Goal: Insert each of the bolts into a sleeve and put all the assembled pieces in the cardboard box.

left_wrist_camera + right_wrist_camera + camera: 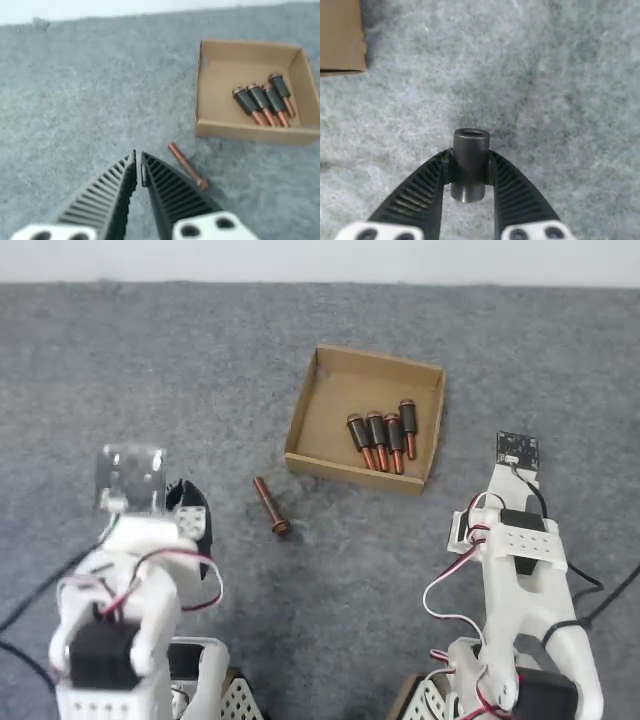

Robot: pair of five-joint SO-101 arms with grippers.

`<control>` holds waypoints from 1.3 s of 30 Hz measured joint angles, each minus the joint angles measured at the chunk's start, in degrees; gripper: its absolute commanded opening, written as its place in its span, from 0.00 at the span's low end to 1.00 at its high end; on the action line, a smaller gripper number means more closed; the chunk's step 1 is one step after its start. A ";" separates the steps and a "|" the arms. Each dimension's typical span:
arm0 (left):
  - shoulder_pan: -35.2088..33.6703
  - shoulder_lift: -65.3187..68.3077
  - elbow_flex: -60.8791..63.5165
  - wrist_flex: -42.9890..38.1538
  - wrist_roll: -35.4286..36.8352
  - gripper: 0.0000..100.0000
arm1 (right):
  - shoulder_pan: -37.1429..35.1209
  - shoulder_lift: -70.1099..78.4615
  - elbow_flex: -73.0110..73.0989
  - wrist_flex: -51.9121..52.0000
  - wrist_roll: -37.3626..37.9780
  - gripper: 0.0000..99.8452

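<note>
Right gripper (pixel 470 154) was clamped on one dark sleeve (pixel 470 170). Left gripper (pixel 139 156) was closed, holding nothing. One bare bolt (pixel 270 505) lay on the carpet (pixel 150 370) just beside the cardboard box (pixel 355 472), which held four assembled pieces (pixel 382 440).

In the right wrist view the picture's edge cuts the cardboard box (pixel 340 35) down to one corner, and the jaws cover the flanks of the sleeve (pixel 471 150). In the high view the left arm (pixel 120 640) at 7 o'clock and the right arm (pixel 525 620) at 5 o'clock run off the frame. The assembled pieces (pixel 376 430) at 12 o'clock are small, but their bolt heads can be made out.
</note>
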 measured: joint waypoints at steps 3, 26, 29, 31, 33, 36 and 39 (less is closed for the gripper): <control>0.09 9.14 -5.10 1.41 0.00 0.01 | 0.00 0.00 0.00 0.00 0.00 0.01; 11.08 58.11 -14.42 1.67 -39.82 0.01 | 0.00 0.00 0.00 0.00 0.00 0.01; 11.96 62.24 -14.42 -0.26 -45.19 0.01 | 0.00 0.00 0.00 0.00 0.00 0.01; 11.96 65.41 -14.42 -3.78 -45.54 0.01 | 0.00 0.00 0.00 0.00 0.00 0.01; 11.96 68.75 -14.42 -6.33 -45.54 0.01 | 0.00 0.00 0.00 0.00 0.00 0.01; 11.96 73.32 -14.51 -9.14 -42.90 0.01 | 0.09 0.00 0.00 -0.70 1.05 0.01; 11.96 74.73 -14.51 -14.42 -37.36 0.01 | 0.00 0.00 0.53 -1.14 3.34 0.01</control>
